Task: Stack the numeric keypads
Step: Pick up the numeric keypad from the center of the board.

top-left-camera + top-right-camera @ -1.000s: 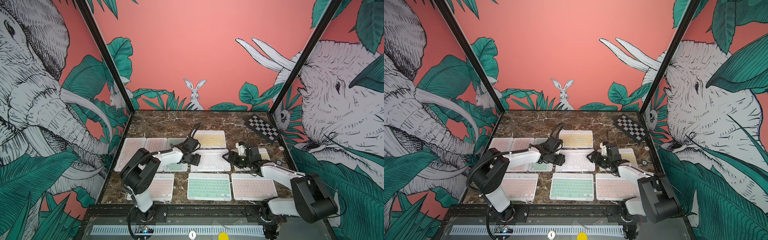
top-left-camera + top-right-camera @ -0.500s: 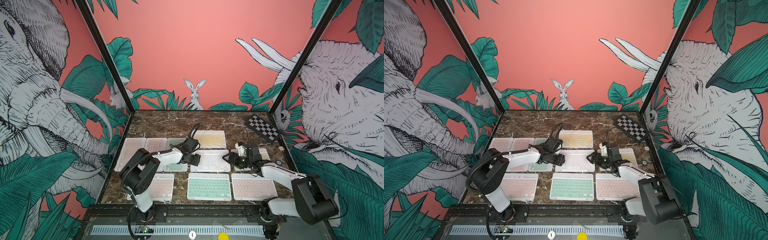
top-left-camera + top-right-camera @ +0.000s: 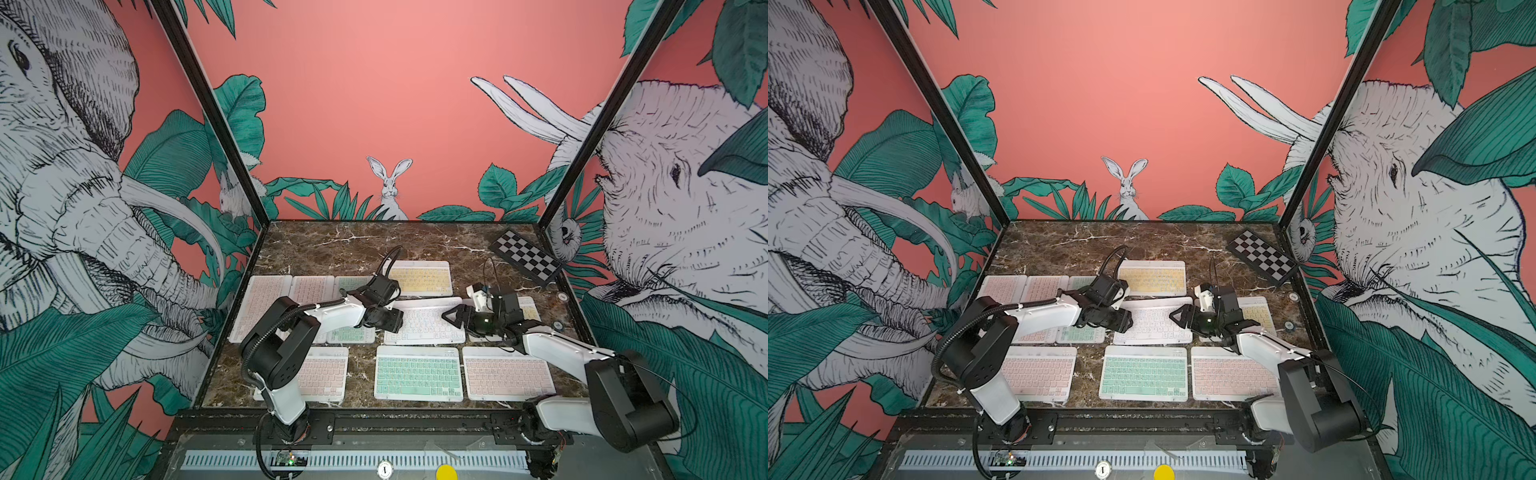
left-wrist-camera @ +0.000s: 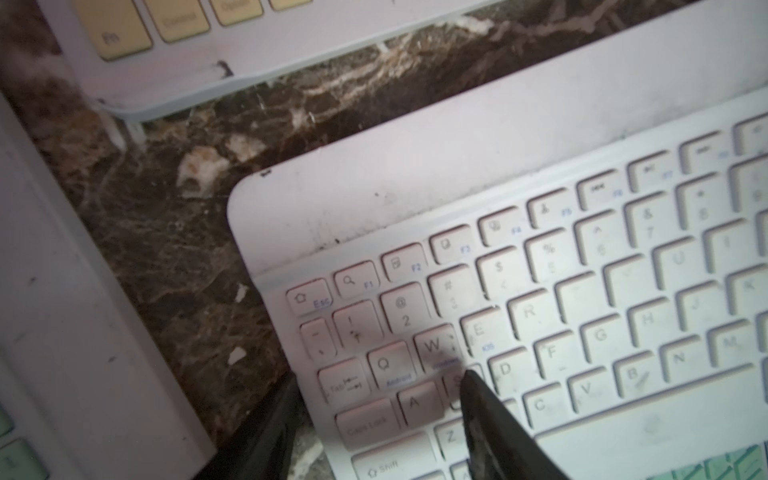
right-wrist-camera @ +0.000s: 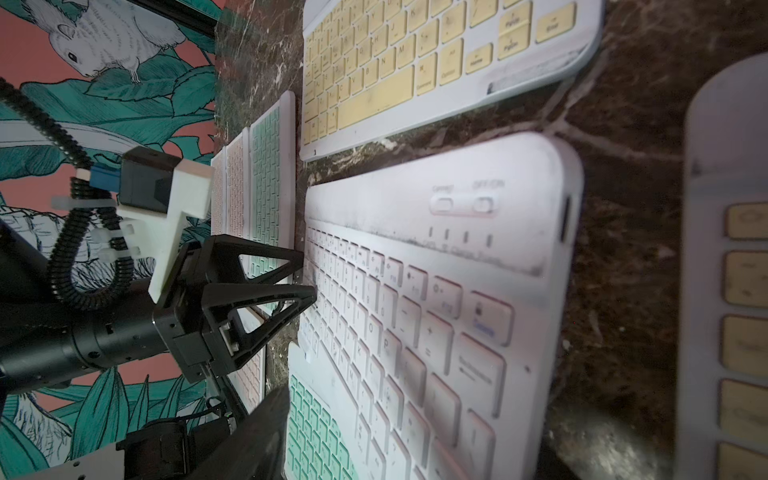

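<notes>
Several keyboards lie flat on the marble table. The white-keyed keyboard (image 3: 424, 324) (image 3: 1152, 322) (image 4: 582, 270) (image 5: 436, 311) sits in the middle. My left gripper (image 3: 397, 319) (image 3: 1128, 320) (image 4: 380, 376) (image 5: 308, 275) stands part open over its left edge, one finger on the keys and one beside the rim. My right gripper (image 3: 451, 318) (image 3: 1177, 316) stands open at the keyboard's right end. Only one of its fingers (image 5: 262, 436) shows in the right wrist view. I cannot tell whether the keyboard is lifted.
A yellow keyboard (image 3: 420, 277) lies behind, and another (image 3: 528, 309) under my right arm. Mint (image 3: 417, 373) and pink (image 3: 509, 372) (image 3: 322, 376) keyboards line the front. Pink ones (image 3: 259, 299) and a mint one (image 3: 351, 334) fill the left. A checkered board (image 3: 525, 257) lies at the back right.
My right gripper has slid left onto the white keyboard's right end, its jaws narrowing a little. The left gripper has kept its place.
</notes>
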Controlling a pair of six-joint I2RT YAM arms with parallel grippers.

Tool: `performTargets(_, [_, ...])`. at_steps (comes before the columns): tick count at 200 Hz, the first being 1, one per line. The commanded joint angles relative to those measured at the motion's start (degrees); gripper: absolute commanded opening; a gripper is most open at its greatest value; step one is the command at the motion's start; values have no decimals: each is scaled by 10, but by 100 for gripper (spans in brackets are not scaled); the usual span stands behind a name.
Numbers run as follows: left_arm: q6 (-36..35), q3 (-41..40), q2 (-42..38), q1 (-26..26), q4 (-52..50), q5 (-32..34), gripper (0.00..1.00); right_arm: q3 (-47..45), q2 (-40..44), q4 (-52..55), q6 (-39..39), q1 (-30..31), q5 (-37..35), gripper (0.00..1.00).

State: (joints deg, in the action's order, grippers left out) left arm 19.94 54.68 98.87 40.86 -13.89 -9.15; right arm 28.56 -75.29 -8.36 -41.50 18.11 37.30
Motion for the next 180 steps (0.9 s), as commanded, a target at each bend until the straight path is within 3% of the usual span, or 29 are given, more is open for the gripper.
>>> performTargets(1, [2,-14,-3,12,0,-28,63,18,9,-10,17,8,23,66])
performTargets(71, [18,-24,-21,12,20,3,63,12,1,-11,21,7,28,34])
performTargets(113, [33,-21,-63,12,13,44,63,10,19,-9,13,3,37,0])
performTargets(180, [40,69,-156,12,-125,152,65,43,79,-18,-36,-7,72,0])
